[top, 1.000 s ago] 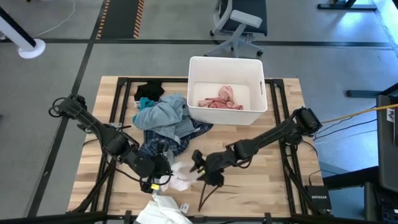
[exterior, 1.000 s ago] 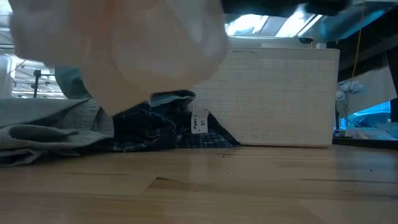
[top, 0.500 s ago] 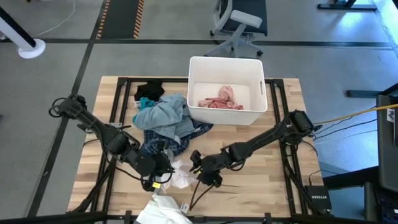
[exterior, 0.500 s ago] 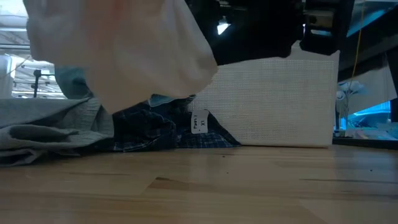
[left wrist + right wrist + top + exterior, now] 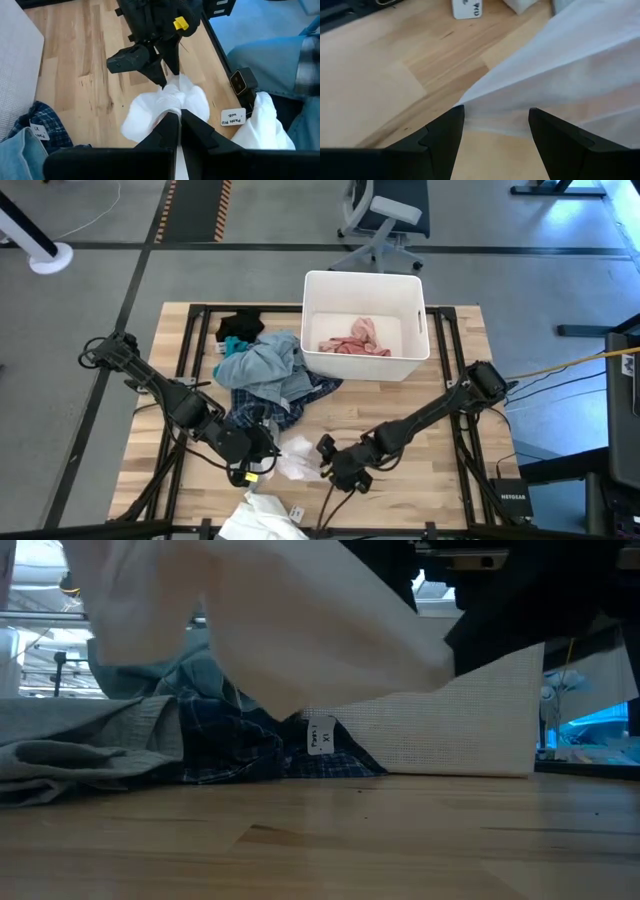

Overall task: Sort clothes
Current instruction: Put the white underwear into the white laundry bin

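Observation:
A white garment (image 5: 297, 460) is bunched near the table's near edge, between my two grippers. My left gripper (image 5: 266, 461) is shut on it, as the left wrist view (image 5: 176, 120) shows. My right gripper (image 5: 328, 462) is open at the garment's right side. In the right wrist view (image 5: 496, 125) the cloth's edge (image 5: 485, 107) lies between and just beyond its spread fingers. In the low view the white garment (image 5: 260, 620) fills the top, and its lower edge is above the tabletop. My left gripper pinches a raised fold (image 5: 172, 102) at the top of the white bunch between its two shut fingers. It comes from above and from the table's left. The cloth spreads out below the fingers. My right gripper has a fingertip (image 5: 161, 80) at the bunch's right side. I cannot tell whether it touches.
A white bin (image 5: 312, 320) at the far middle holds a pink garment (image 5: 355, 338). A pile of light blue (image 5: 265, 365), dark plaid (image 5: 262, 412) and black (image 5: 240, 328) clothes lies left of it. Another white garment (image 5: 255, 520) with a tag (image 5: 232, 117) lies at the near edge.
My right gripper has moved a little toward the near edge and away from my left gripper. In the low view the garment has gone from a rounded bunch to a sheet drawn out toward the right arm's side.

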